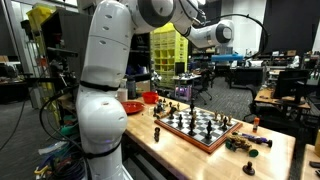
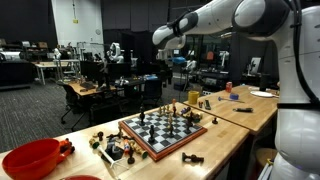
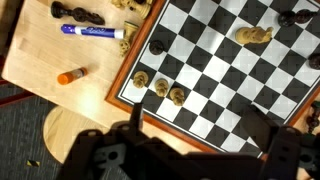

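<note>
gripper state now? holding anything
Gripper: open, holding nothing, above the chessboard.

Chessboard (image 1: 200, 127) with pieces (image 1: 190, 113) on a wooden table (image 1: 172, 148), red bowl (image 1: 131, 106) beside the white robot arm (image 1: 100, 90)

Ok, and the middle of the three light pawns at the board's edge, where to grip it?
By its head, straight from above: the middle pawn stands upright. Its two neighbours flank it along the board edge, so the open gripper probably gets its fingers in only across that row.
</note>
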Controlling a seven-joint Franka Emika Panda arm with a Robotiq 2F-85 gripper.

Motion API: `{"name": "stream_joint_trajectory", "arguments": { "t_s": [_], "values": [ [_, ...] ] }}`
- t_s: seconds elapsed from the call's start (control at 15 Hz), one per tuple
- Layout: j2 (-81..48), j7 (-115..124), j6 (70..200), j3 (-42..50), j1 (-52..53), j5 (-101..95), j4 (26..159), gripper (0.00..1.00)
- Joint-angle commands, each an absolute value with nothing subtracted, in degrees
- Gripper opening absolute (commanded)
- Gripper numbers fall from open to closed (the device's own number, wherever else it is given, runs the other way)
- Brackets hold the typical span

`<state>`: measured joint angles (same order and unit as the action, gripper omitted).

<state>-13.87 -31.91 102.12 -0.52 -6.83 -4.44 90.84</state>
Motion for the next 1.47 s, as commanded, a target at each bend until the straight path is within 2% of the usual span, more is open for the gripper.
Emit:
{"name": "stream_joint_trajectory", "arguments": {
  "t_s": [0.0,0.4,0.87,1.4],
  "values": [
    [-12.3,-31.2,103.9,0.0,-6.2,-4.9,92.5,1.00],
    [-3.1,-20.8,117.1,1.0,-6.2,-3.3,105.3,1.00],
    [6.1,-19.4,115.8,1.3,-5.0,-4.7,119.9,1.00],
    [2.5,-19.5,115.7,2.0,-4.6,-4.3,116.9,1.00]
  ]
}}
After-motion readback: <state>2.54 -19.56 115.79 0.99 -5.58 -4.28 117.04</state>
